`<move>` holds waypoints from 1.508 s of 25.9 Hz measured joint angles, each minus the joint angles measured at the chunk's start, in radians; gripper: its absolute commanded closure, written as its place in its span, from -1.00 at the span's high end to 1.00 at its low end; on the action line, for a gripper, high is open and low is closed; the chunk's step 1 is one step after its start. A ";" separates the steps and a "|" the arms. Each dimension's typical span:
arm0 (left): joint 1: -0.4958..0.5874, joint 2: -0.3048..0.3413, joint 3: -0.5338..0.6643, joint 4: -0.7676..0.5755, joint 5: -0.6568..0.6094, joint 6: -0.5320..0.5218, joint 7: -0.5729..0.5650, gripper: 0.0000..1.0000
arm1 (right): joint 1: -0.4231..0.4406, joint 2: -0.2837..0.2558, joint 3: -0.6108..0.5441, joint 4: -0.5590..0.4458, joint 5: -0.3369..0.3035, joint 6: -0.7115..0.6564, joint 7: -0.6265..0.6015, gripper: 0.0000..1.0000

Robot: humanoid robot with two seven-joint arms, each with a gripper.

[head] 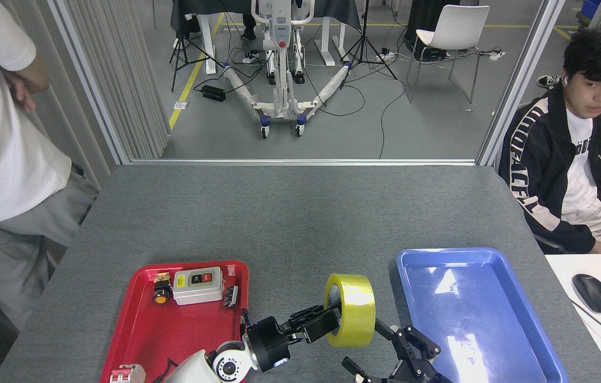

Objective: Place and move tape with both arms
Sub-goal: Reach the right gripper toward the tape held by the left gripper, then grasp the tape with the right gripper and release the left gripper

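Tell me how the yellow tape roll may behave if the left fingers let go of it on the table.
The tape is held with its round edge down above the grey table, so it would probably roll. Its smooth, shiny wrap looks slippery to pinch. The left gripper holds it at the core, which looks stiff; the open right gripper is close enough to catch it.

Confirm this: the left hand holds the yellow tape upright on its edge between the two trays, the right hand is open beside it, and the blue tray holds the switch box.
One detail is wrong. The head view shows the blue tray with nothing in it; the switch box sits in the red tray. The rest stands: the left hand holds the tape upright between the trays, and the right hand is open beside it.
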 measured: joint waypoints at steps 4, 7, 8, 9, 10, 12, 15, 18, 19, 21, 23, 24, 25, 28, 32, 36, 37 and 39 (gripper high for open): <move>0.001 0.001 -0.001 -0.005 -0.002 0.000 0.000 -1.00 | -0.013 -0.004 0.004 0.014 -0.004 0.000 -0.004 0.64; 0.002 0.002 -0.002 -0.007 -0.005 0.000 0.000 -1.00 | -0.020 -0.004 0.008 0.021 -0.008 0.000 -0.006 0.40; 0.003 0.002 -0.002 -0.007 -0.005 0.000 0.000 -1.00 | -0.022 -0.005 0.011 0.023 -0.010 0.000 -0.007 0.28; 0.003 0.002 -0.002 -0.009 -0.006 0.000 0.000 -1.00 | -0.023 -0.006 0.015 0.023 -0.011 0.000 -0.007 0.18; 0.004 0.002 -0.002 -0.010 -0.006 0.000 0.000 -1.00 | -0.023 -0.007 0.018 0.023 -0.011 0.000 -0.008 0.12; 0.005 0.003 -0.002 -0.011 -0.007 0.000 0.000 -1.00 | -0.023 -0.009 0.023 0.023 -0.013 0.000 -0.008 -0.10; 0.005 0.003 -0.003 -0.011 -0.010 0.000 -0.001 -1.00 | -0.019 -0.011 0.030 0.019 -0.015 0.000 -0.011 -0.40; 0.005 0.003 -0.003 -0.013 -0.010 -0.007 -0.003 -0.52 | -0.016 -0.011 0.039 0.012 -0.015 0.000 -0.011 -0.71; 0.005 0.004 -0.003 -0.013 -0.011 -0.007 -0.003 -0.15 | -0.014 -0.011 0.041 0.009 -0.016 0.000 -0.011 -0.83; 0.006 0.004 -0.005 -0.014 -0.011 -0.006 -0.003 0.29 | -0.011 -0.011 0.045 0.006 -0.016 0.002 -0.012 -0.99; 0.006 0.005 -0.012 -0.020 -0.012 0.003 -0.003 0.67 | -0.009 -0.013 0.046 0.004 -0.016 0.001 -0.022 -1.00; 0.006 0.006 -0.015 -0.023 -0.012 0.003 -0.002 0.82 | -0.008 -0.016 0.045 0.004 -0.016 0.000 -0.032 -1.00; 0.006 0.007 -0.017 -0.028 -0.013 0.004 0.000 0.87 | -0.008 -0.020 0.044 0.004 -0.017 0.000 -0.037 -1.00; 0.006 0.010 -0.022 -0.036 -0.013 0.006 0.006 0.97 | -0.006 -0.027 0.042 0.003 -0.018 -0.002 -0.058 -1.00; 0.004 0.015 -0.024 -0.039 -0.013 0.008 -0.010 0.97 | 0.000 -0.032 0.040 0.002 -0.028 0.001 -0.064 -1.00; 0.002 0.031 -0.021 -0.042 -0.011 -0.001 -0.008 0.96 | 0.008 -0.043 0.035 0.000 -0.038 0.002 -0.047 -1.00; 0.002 0.042 -0.018 -0.045 -0.010 -0.001 -0.004 0.96 | 0.009 -0.049 0.032 -0.001 -0.044 0.002 -0.046 -1.00; 0.001 0.064 -0.010 -0.056 -0.008 -0.001 -0.001 0.97 | 0.014 -0.061 0.016 -0.001 -0.055 0.002 -0.049 -1.00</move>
